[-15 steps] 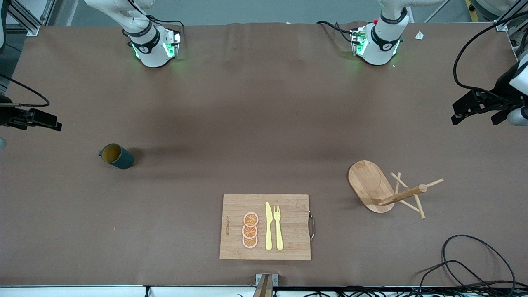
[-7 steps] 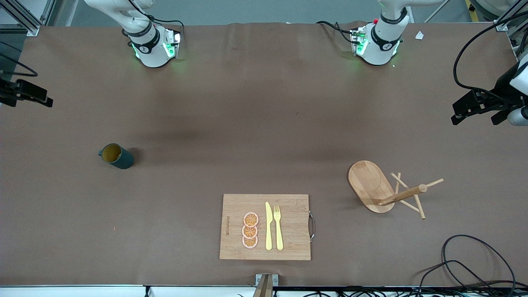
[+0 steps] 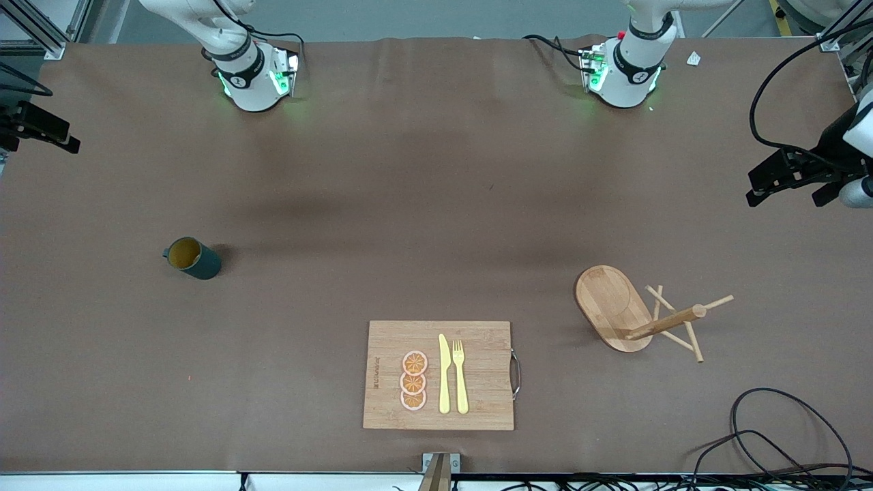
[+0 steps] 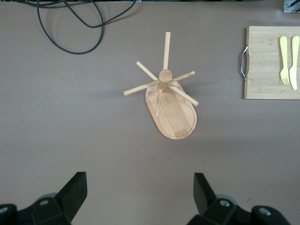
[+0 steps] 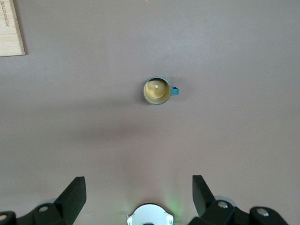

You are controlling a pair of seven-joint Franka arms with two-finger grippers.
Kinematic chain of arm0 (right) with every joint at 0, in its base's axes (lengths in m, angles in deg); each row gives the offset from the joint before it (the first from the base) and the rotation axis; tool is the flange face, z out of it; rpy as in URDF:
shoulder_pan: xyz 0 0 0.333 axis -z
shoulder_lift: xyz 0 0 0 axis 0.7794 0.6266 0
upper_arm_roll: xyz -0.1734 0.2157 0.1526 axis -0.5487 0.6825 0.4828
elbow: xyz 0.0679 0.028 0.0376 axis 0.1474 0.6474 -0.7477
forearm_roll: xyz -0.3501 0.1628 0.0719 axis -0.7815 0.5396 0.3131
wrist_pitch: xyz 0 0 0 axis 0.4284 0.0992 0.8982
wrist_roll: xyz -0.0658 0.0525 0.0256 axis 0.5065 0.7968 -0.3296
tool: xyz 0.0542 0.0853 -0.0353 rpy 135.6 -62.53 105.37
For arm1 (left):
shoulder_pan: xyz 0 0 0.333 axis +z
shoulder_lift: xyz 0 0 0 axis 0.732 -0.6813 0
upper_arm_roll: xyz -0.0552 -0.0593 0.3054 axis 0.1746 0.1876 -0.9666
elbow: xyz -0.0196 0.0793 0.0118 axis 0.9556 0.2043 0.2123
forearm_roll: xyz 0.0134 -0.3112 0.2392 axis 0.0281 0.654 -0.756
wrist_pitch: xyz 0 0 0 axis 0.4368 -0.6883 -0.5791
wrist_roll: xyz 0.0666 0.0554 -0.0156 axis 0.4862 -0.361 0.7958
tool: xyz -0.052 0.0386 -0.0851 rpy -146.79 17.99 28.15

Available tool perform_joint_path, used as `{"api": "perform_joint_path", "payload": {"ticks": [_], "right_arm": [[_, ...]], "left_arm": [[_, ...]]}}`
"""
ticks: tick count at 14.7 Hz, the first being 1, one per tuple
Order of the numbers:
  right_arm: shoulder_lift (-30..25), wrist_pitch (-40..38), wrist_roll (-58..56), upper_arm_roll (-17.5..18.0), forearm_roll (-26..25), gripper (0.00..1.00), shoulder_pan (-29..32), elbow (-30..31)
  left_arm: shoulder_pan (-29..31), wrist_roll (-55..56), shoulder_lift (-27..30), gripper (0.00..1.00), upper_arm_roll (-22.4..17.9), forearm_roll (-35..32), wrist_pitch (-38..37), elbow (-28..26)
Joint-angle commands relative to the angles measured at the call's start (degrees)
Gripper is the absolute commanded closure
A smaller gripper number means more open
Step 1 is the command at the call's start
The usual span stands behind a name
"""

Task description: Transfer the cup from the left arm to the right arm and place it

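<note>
The dark teal cup (image 3: 193, 258) stands upright on the brown table toward the right arm's end, with its tan inside showing and its handle pointing to that end. The right wrist view shows it from straight above (image 5: 157, 91). My right gripper (image 3: 42, 129) hangs open and empty in the air at the table's edge on that end, well apart from the cup; its own view (image 5: 138, 193) shows nothing between the fingers. My left gripper (image 3: 784, 179) waits open and empty over the table's edge at the left arm's end, as its own view (image 4: 139, 192) shows.
A wooden peg stand (image 3: 631, 314) stands toward the left arm's end and shows in the left wrist view (image 4: 168, 105). A wooden cutting board (image 3: 477, 341) with orange slices, a yellow knife and a fork lies near the front edge. A black cable (image 3: 771, 436) loops at the near corner.
My right gripper has moved along the table's edge toward the arms' bases, away from the cup. The cup and the left arm have not moved.
</note>
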Motion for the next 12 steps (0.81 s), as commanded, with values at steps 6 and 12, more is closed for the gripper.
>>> {"api": "perform_joint_path", "payload": {"ticks": [6, 12], "right_arm": [[-3.68, 2.35, -1.58, 0.06, -0.88, 0.00, 0.45, 2.55], [-3.59, 3.49, -4.64, -0.03, -1.14, 0.00, 1.24, 2.55]], "left_arm": [[0.06, -0.48, -0.63, 0.00, -0.13, 0.56, 0.00, 1.26], [0.06, -0.48, -0.72, 0.00, -0.13, 0.56, 0.00, 1.26]]}}
